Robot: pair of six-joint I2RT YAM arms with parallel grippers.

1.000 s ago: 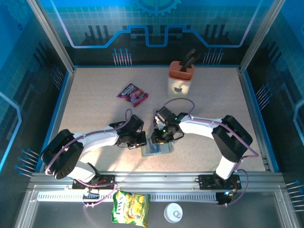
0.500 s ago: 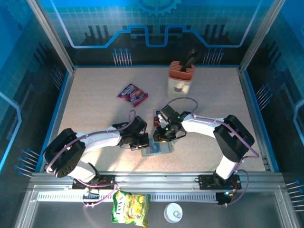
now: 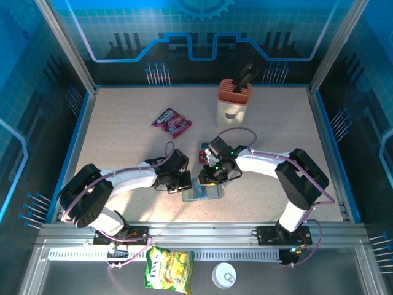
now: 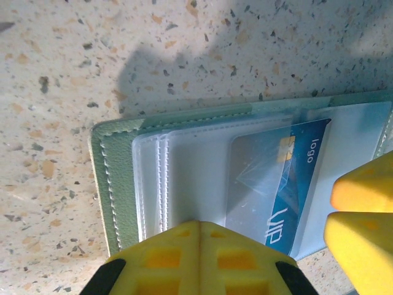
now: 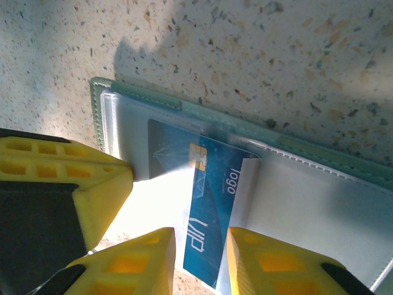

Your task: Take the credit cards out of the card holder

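The grey-green card holder [image 3: 204,193] lies open on the table, pale panels up [image 4: 116,178] [image 5: 319,184]. A blue credit card [image 4: 279,178] [image 5: 206,209] sits partly in a clear pocket, its end sticking out. My left gripper [image 3: 183,182] [image 4: 199,236] is shut, its tips pressed on the holder's left panel. My right gripper [image 3: 209,176] [image 5: 199,258] stands partly open, tips down, one finger on each side of the card's free end with small gaps. A small red card [image 3: 201,151] lies on the table behind the right wrist.
A purple-red snack packet [image 3: 171,121] lies at the back left. A beige knife block [image 3: 233,101] stands at the back. In front of the table's near rail lie a yellow packet [image 3: 169,268] and a white lid [image 3: 224,275].
My left gripper has slid a little to the right onto the holder's left edge. The right gripper has barely shifted and the holder has stayed in place.
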